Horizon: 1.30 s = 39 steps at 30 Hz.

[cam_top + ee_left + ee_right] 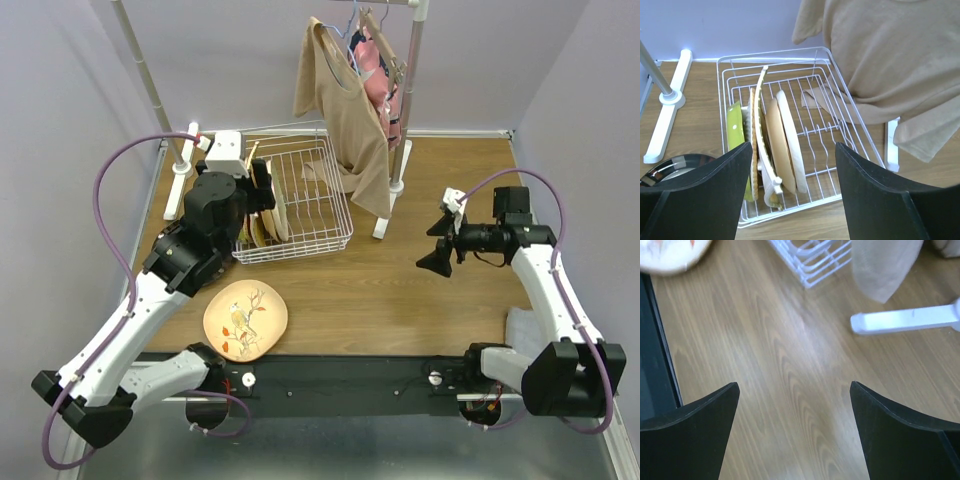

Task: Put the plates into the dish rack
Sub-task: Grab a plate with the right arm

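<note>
One dark-rimmed plate (pixel 675 167) lies flat on the wooden table (pixel 400 290) at the far left, just outside the rack's left side, and the wrist cam only shows part of it behind a finger. The left gripper (pixel 792 147) hangs over the near-left corner of the dish rack (pixel 775 52) with its jaws spread wide and nothing pinched between them. Inside the rack I count about five plates standing on edge, all packed along the left side. Going left to right there's a lime dotted plate (pixel 734 125), a yellow woven-look one (pixel 754 165) squeezed right next to it, a tall cream-green one (pixel 761 100) leaning across the rest, then a beige plate (pixel 777 145) and a pale cream plate (pixel 791 135) touching each other. The right half of the rack is just bare wire. In front of the rack, near the table's front edge, the peach bird plate (pixel 245 320) sits flat, face up. Further right a tan garment (pixel 345 120) hangs off the white clothes rail (pixel 410 100) and drapes over the rack's far-right corner, with a pink garment (pixel 378 75) behind it. Way over on the right, the right gripper (pixel 440 240) hovers over bare wood, jaws fully apart, holding nothing, well away from every plate.
</note>
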Tool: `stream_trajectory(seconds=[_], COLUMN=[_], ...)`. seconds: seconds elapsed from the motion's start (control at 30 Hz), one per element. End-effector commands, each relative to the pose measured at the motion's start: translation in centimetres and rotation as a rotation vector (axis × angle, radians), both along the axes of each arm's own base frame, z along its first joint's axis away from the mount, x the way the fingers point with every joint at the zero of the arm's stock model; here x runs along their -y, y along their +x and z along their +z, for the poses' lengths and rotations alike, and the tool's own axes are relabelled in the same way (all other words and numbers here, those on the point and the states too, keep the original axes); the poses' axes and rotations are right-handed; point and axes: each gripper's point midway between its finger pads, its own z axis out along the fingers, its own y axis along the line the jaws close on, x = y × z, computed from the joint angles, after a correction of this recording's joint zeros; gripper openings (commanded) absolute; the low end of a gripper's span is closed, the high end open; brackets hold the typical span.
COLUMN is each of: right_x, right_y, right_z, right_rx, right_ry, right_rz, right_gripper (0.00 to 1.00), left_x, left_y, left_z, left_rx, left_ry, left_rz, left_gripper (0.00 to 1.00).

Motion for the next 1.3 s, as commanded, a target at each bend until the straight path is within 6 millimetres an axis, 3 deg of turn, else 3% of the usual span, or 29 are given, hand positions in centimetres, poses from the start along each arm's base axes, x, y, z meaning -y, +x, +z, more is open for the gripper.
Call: stream_trajectory(seconds=[0.0,0.03,0.13,0.17,0.47,0.5,0.6,0.63,0.7,0.73,0.8,0.83,0.9,0.93,0.97,1.13,1.27], right_x=[1.2,1.4,1.2,0.9,-6.2,-7.7,-9.9,-11.9,-13.4,-16.0,-17.6,-20.2,-22.1,-24.2,-25.0,-30.2,-32.8], right_y=[-5.0,-5.8,-5.6,-5.6,-5.2,-6.0,-5.8,-6.4,-6.7,-7.5,-7.9,-9.2,-9.6,-10.6,-10.6,-12.6,-13.4], right_z=[-1.9,-2.2,-2.1,-2.2,-4.0,-4.2,-4.1,-4.1,-4.7,-4.6,-5.4,-5.0,-5.8,-5.5,-6.4,-6.8,-8.2], right_rx=[0.057,0.014,0.023,0.012,0.143,0.164,0.221,0.265,0.316,0.4,0.469,0.544,0.582,0.641,0.647,0.762,0.778], right_ry=[-0.216,-0.226,-0.263,-0.281,-0.486,-0.504,-0.549,-0.547,-0.589,-0.577,-0.616,-0.578,-0.586,-0.544,-0.556,-0.431,-0.387], right_rz=[0.341,0.366,0.401,0.41,0.564,0.621,0.648,0.693,0.7,0.736,0.727,0.758,0.744,0.747,0.726,0.718,0.722], right_gripper=[1.0,1.0,1.0,1.0,1.0,1.0,1.0,1.0,1.0,1.0,1.0,1.0,1.0,1.0,1.0,1.0,0.98], left_x=[-0.1,-0.4,-1.4,-1.4,-3.3,-3.3,-3.6,-3.8,-4.0,-4.2,-4.3,-4.5,-4.6,-4.6,-4.6,-5.1,-5.2], left_y=[-0.5,-0.8,-1.6,-1.6,-2.9,-3.0,-3.1,-3.3,-3.3,-3.5,-3.6,-3.8,-3.9,-4.1,-4.2,-5.1,-5.7], left_z=[0.2,0.3,1.4,0.7,-0.6,-0.5,-0.8,-0.6,-0.9,-0.8,-0.8,-0.6,-0.3,-0.2,0.1,0.4,0.1], left_rx=[0.07,0.093,0.157,0.153,0.189,0.193,0.198,0.207,0.205,0.211,0.216,0.223,0.23,0.233,0.236,0.235,0.229], left_ry=[0.013,0.004,-0.026,-0.02,-0.055,-0.07,-0.097,-0.111,-0.119,-0.132,-0.14,-0.149,-0.155,-0.161,-0.171,-0.211,-0.237], left_rz=[-0.042,-0.035,-0.022,-0.023,0.034,0.036,0.05,0.058,0.068,0.073,0.078,0.08,0.08,0.076,0.073,0.076,0.066], left_gripper=[0.76,0.76,0.76,0.76,0.77,0.77,0.77,0.77,0.77,0.77,0.77,0.78,0.78,0.78,0.78,0.78,0.78])
